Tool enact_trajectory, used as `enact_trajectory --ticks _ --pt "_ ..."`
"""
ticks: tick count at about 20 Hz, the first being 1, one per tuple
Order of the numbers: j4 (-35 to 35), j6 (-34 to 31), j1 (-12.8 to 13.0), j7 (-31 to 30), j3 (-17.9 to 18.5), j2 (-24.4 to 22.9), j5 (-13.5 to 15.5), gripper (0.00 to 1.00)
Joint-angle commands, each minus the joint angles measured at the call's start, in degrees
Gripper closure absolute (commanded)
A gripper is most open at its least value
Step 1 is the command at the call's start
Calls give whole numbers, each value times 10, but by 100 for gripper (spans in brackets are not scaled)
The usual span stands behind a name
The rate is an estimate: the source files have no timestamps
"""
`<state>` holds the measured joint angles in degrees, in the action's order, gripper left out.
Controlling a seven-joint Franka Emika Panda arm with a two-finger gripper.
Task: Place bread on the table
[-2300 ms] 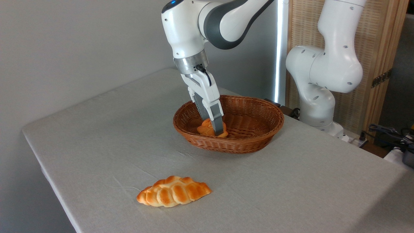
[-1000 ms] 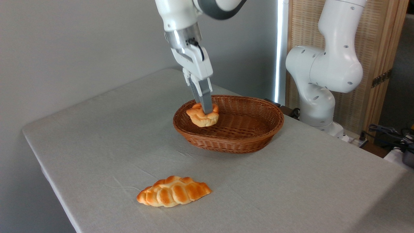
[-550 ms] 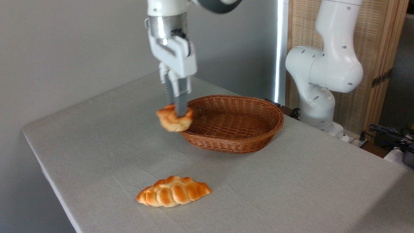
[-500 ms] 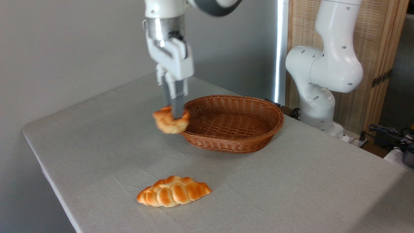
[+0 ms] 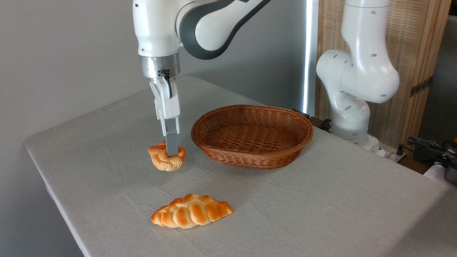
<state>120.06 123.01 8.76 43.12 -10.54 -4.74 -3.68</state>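
The bread (image 5: 165, 161), a small golden-orange knotted bun with a paler base, sits low over the grey table (image 5: 107, 142), just left of the wicker basket; I cannot tell whether its base touches the cloth. My gripper (image 5: 172, 152) points straight down and is shut on the bread, its near finger pressed into the top of the bun. The far finger is hidden behind the near one.
The oval wicker basket (image 5: 252, 154) stands to the right of the bun with nothing in it. A longer braided loaf (image 5: 191, 211) lies near the front edge. The arm's white base (image 5: 355, 89) rises at the back right, with cables beside it.
The gripper has lifted the bun out of the basket, carried it left over the rim and now holds it low over the cloth beside the basket. The braided loaf has not moved.
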Motion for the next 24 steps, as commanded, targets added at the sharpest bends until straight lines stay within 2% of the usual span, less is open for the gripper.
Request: enact_trajectory --ticks 1,12,15,17,18,21,22,23,24 --pt "-10 2 6 -3 3 9 -16 0" --pt "-11 0 6 -6 4 4 -14 0" --pt "-23 -17 4 -40 12 -11 -10 0" --pt "-58 -64 -1 -69 14 -11 -10 0" --pt "-97 -114 -3 -72 20 -5 -9 0" --pt "-171 -208 -2 -66 55 17 -1 0" --pt "-197 -235 -3 -66 64 20 16 0" --pt "-212 -244 -3 -66 83 22 37 0" --pt "-214 -245 -3 -67 95 22 45 0"
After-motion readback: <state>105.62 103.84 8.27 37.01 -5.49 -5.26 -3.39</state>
